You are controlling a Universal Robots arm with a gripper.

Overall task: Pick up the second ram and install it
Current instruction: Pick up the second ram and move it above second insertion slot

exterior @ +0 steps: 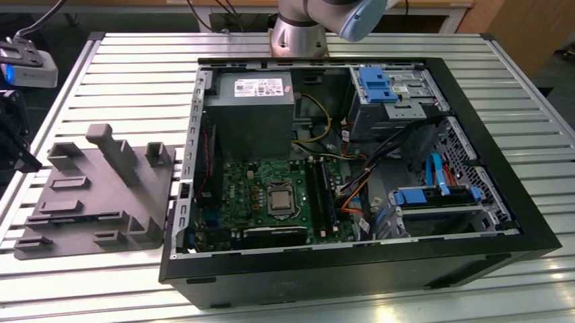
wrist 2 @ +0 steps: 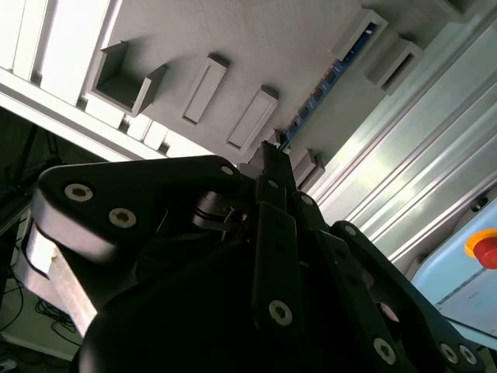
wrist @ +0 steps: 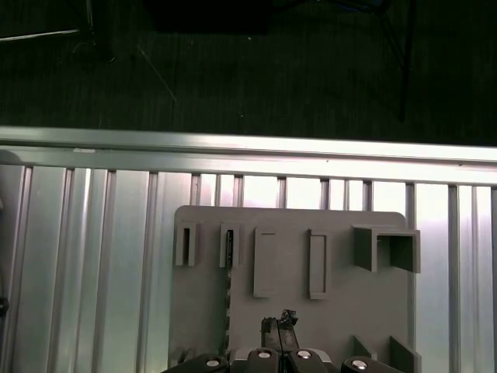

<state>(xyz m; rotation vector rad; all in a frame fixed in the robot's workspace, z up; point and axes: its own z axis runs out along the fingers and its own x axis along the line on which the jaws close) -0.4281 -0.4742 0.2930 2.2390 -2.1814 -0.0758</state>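
Slatted metal worktop (exterior: 117,60) carries everything here, and above it the claw (wrist: 279,326) hangs clenched on nothing, its tips pressed together over the grey holder (wrist: 342,311). Just beside it in the first wrist view, the second ram (wrist: 227,303) stands on edge in one of the holder's narrow slots, not yet gripped. The claw sits a little off the stick's line, so my worry is that a descent from this spot, especially with the tips together, would land on the board's thin edge or a holder rib, tilting or chipping it. A loose pinch could also let so slim a board swing. Farther out, the open computer case (exterior: 359,269) holds the motherboard (exterior: 260,182), a power supply (exterior: 252,108), blue drive cages (exterior: 378,84) and loose cables (exterior: 359,188) that lie near the sockets and could snag.
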